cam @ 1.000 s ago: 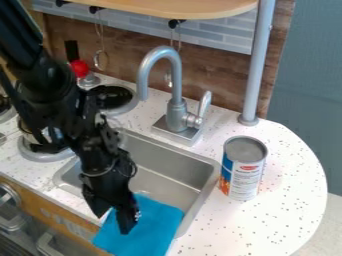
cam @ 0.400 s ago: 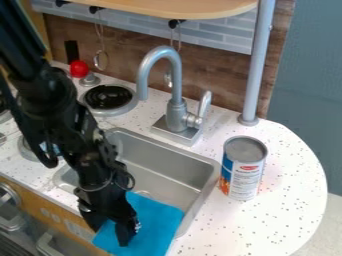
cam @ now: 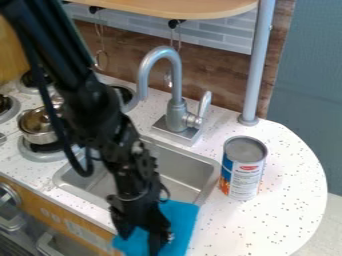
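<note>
- I had the jaws (cam: 141, 244) parted at the blue cloth (cam: 182, 220), apparently pressing rather than pinching.
- The near rim of the sink (cam: 188, 172) seemingly supported it.

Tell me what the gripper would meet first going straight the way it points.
Pointing down, the gripper would likely meet the blue cloth first; it may already touch it, as depth is unclear.

I'm looking at a toy kitchen. A small sink (cam: 101, 184), a curved faucet (cam: 176, 85) and stove burners (cam: 45, 153) show it.
</note>
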